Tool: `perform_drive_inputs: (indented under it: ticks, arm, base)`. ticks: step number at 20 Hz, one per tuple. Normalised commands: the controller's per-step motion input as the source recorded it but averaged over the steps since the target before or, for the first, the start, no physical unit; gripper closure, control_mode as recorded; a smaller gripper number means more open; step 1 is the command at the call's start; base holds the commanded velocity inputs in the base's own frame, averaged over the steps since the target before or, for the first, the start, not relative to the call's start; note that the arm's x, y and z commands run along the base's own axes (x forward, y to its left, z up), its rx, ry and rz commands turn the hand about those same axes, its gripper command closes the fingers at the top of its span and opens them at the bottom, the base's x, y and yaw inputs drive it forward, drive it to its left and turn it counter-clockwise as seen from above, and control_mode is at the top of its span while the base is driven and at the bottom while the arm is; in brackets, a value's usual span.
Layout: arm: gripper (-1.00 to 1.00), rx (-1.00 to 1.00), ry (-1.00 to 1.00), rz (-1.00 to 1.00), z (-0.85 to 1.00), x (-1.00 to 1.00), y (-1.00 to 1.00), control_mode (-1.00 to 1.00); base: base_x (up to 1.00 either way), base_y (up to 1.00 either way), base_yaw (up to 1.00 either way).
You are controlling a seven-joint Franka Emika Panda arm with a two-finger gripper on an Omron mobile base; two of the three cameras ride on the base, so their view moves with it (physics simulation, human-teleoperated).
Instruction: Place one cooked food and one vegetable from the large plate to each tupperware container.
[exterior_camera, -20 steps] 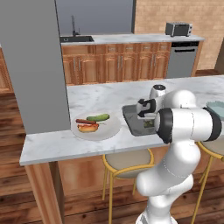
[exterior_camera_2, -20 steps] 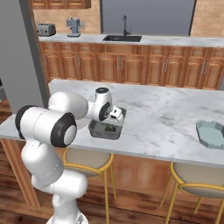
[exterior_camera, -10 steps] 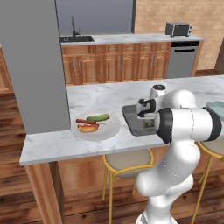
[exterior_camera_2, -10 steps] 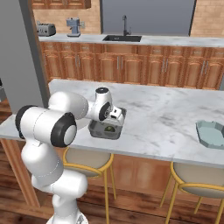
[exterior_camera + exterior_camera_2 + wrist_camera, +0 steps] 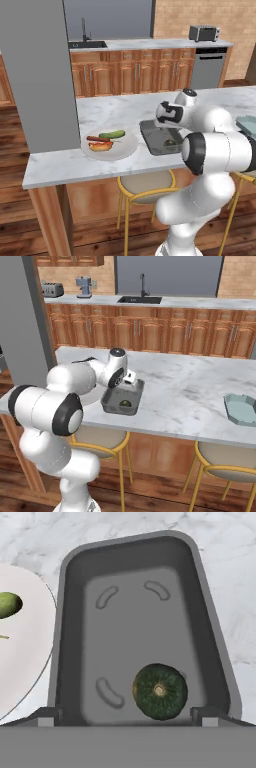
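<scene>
Gripper (image 5: 128, 712) jaws spread wide, empty, hovering over dark grey container (image 5: 70, 637). Green squash (image 5: 160, 691) lies in it, just ahead of tips. Next pick on large plate (image 5: 125, 148), just beside container toward arm's left; hotdog (image 5: 99, 145) + cucumber (image 5: 112, 134) long axes roughly parallel to counter edge. Pale blue container (image 5: 242, 411) well apart, right.

Both base views flank the counter (image 5: 115, 107); hand view looks down close

Glossy white rounded arm (image 5: 215, 150) segments with dark grey joint bands
</scene>
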Motion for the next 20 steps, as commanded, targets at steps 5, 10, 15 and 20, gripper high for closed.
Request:
perform_drive_inputs:
  ticks: [5, 10, 15, 20]
  arm:
    - [-1.0, 0.01, -0.24, 0.37, 0.52, -0.12, 0.73, -1.0]
    - [-1.0, 0.0, -0.06, 0.34, 0.43, 0.0, 0.94, -1.0]
    - [-1.0, -0.03, 0.02, 0.29, 0.29, -0.01, 0.96, -1.0]
    - [-1.0, -0.12, 0.06, 0.18, -0.04, -0.01, 0.69, -1.0]
  base:
    - [0.0, 0.0, 0.0]
    - [0.0, 0.0, 0.0]
    - [0.0, 0.0, 0.0]
    - [0.0, 0.0, 0.0]
